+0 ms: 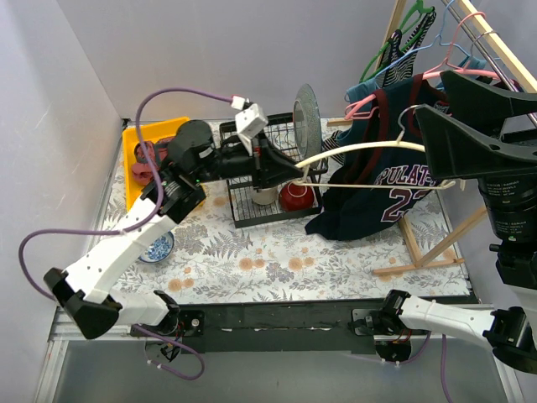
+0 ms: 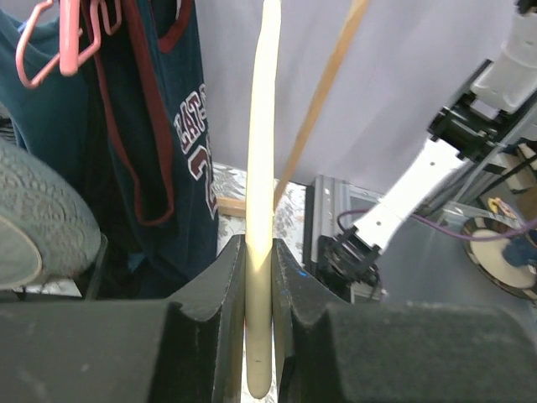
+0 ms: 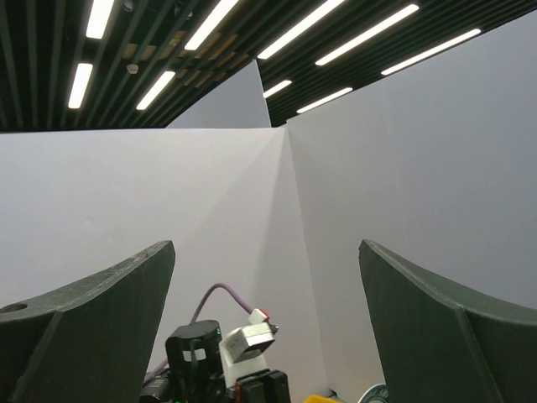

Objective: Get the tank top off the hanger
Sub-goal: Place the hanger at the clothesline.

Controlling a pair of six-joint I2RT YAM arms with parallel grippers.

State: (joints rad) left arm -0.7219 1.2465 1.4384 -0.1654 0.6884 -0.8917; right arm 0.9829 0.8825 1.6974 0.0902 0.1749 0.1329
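A cream hanger is held level above the table. My left gripper is shut on its left end; in the left wrist view the cream bar runs up from between my closed fingers. The navy tank top with maroon trim and "22" hangs from a pink hanger on the wooden rack, while the cream hanger is bare. It also shows in the left wrist view. My right gripper is open and empty, raised high beside the hanger's hook; in the right wrist view it faces the wall.
A black dish rack holds a plate and a red bowl. A yellow bin stands at the back left and a blue-patterned bowl near the left arm. A wooden clothes rack on the right carries several hangers.
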